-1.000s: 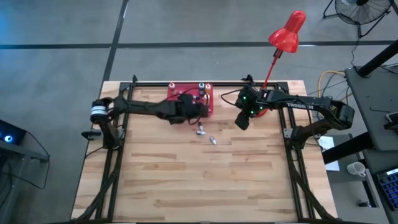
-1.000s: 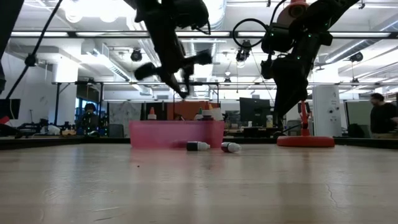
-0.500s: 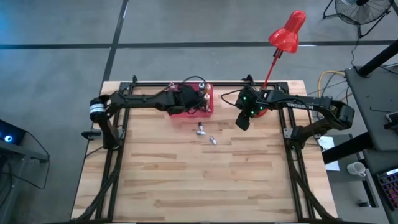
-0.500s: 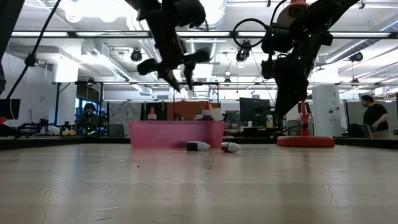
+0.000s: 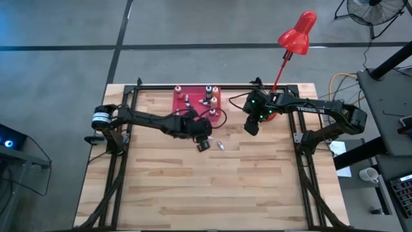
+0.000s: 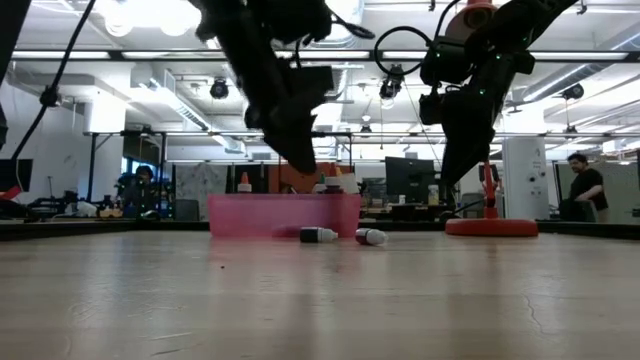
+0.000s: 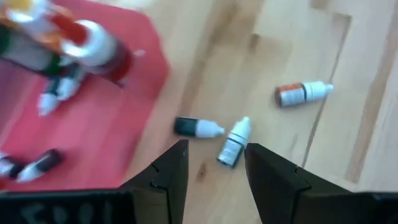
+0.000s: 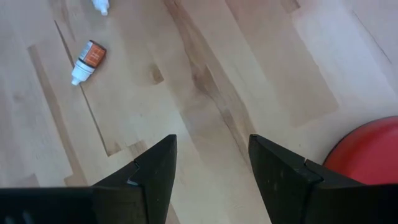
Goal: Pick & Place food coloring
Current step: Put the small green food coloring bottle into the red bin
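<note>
Three loose food coloring bottles lie on their sides on the wood in the left wrist view: a dark one [image 7: 194, 127], a grey one [image 7: 232, 144] and an orange-brown one [image 7: 300, 93]. Two show in the low view [image 6: 318, 235] [image 6: 370, 237]. More bottles stand and lie in the pink-red tray [image 5: 182, 111] [image 7: 93, 118]. My left gripper [image 5: 203, 145] [image 7: 214, 174] hangs open just above the loose bottles, touching nothing. My right gripper [image 5: 250, 129] [image 8: 211, 168] waits open above the table, to the right of them.
The red desk lamp's base [image 8: 372, 163] [image 6: 492, 227] stands at the far right, close to my right gripper. The tray [image 6: 285, 215] sits at the table's far edge. Bare wood stretches toward the near edge. A person [image 6: 580, 188] stands in the room beyond.
My left gripper drew back over the tray, then swung toward the table's near edge and came down over the loose bottles, opening wider. The right arm kept still.
</note>
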`<state>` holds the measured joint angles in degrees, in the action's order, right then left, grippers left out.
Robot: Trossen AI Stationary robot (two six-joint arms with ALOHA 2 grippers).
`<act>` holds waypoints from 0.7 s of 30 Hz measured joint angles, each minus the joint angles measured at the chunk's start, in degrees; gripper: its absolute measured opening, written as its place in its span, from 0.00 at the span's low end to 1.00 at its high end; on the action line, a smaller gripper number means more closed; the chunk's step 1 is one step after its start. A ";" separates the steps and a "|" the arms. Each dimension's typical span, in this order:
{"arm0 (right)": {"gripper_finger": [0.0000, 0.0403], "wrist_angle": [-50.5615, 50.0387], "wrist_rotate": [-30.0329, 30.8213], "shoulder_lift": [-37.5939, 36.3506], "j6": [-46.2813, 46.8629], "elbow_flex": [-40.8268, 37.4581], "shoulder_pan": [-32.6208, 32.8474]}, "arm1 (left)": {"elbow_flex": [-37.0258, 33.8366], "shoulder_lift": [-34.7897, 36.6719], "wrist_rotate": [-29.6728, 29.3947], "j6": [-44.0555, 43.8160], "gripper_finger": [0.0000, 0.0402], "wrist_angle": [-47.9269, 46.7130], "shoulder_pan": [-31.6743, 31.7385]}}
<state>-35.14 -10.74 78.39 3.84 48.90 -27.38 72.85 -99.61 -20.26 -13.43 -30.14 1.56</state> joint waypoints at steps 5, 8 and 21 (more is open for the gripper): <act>0.48 -0.02 0.04 0.00 0.21 0.00 0.00 | -7.22 -0.04 3.97 4.61 0.33 13.25 0.23; 0.48 -0.20 0.06 0.00 0.88 0.01 0.01 | -10.64 -0.04 4.66 6.31 0.33 19.92 0.33; 0.48 -0.29 0.17 0.00 2.20 0.02 0.00 | -18.20 -0.42 7.47 9.20 0.33 28.69 2.24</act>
<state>-35.42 -10.57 78.39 6.04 48.93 -27.38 54.65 -100.03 -12.79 -4.23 -1.45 3.80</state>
